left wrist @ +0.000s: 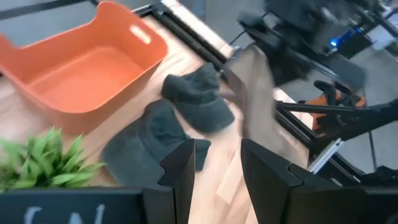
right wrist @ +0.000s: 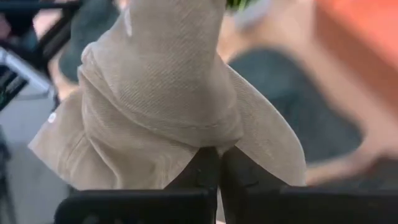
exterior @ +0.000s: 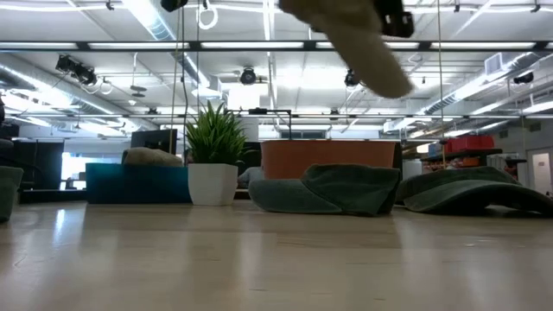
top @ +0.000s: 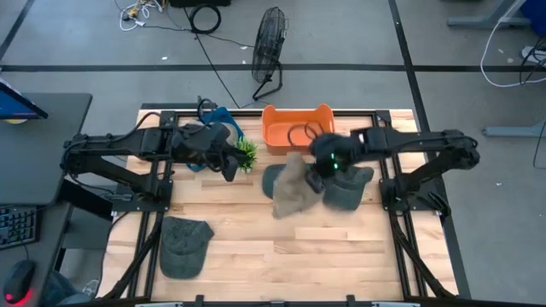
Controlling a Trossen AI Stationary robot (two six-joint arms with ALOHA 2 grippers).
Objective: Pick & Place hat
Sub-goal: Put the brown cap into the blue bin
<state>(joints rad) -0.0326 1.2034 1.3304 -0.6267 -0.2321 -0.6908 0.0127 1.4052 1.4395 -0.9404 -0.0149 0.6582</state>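
The tan hat [top: 293, 189] hangs in the air just in front of the orange bin [top: 297, 128], lifted clear of the tabletop [top: 281, 247], as the low view shows it dangling well above the wood near the picture's top. The right gripper [top: 317, 179] holds it: in the right wrist view the two dark fingers [right wrist: 205, 171] are pressed together on a fold of the tan cloth, and the rest of the hat drapes outward past the fingertips, spreading wide on both sides of them. Below the hanging hat, on the tabletop just in front of the bin, lie two dark green hats, one [top: 275, 180] partly hidden under the tan one and the other [top: 348, 189] off to the bin's right front. A third dark green hat [top: 184, 246] lies well apart from the bin, toward the tabletop's front left corner. A small green plant [top: 246, 156] in a white pot stands just left of the bin, with a blue box [top: 213, 119] beyond it. The left gripper [top: 230, 166] hovers beside the plant, left of the bin, its fingers [left wrist: 268, 168] spread apart with nothing between them, pointing toward the hats in front of the bin.
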